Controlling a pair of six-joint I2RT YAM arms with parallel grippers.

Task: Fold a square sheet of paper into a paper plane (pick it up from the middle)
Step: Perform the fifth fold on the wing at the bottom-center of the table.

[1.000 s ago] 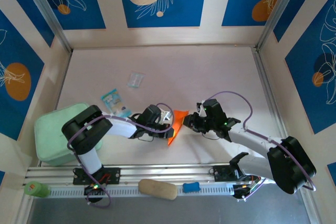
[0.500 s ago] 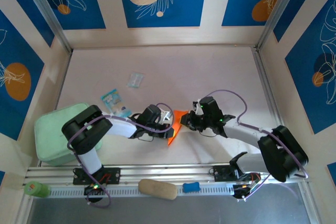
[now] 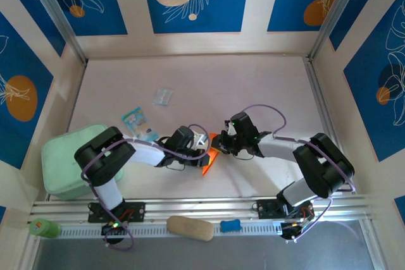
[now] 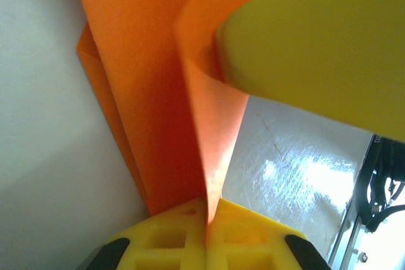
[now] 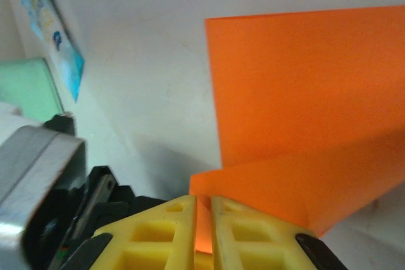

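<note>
Brought the right gripper (image 3: 219,145) leftward across the table (image 3: 266,86) since a second earlier, right up against the square sheet of paper (image 3: 209,160). Kept the left gripper (image 3: 201,152) where it had been, at the sheet's left side. Found the sheet toward the near middle of the table, between the two grippers, creased into a narrow orange shape and lifted partly off the surface.

Seen from the left wrist: yellow fingers (image 4: 253,222) pressed together, with one edge of the sheet (image 4: 158,93) pinched in the seam between them and the folded layers rising away from the grip.

Seen from the right wrist: fingers (image 5: 229,210) drawn almost together, with only a thin slit left, orange showing inside that slit, and the sheet (image 5: 304,93) spreading out beyond; so still closing on the paper, not yet clamped.

Left the blue-and-white packet (image 3: 138,122) and the clear wrapper (image 3: 163,96) lying apart on the table beyond the left arm, with the mint green pad (image 3: 63,162) at the far left
</note>
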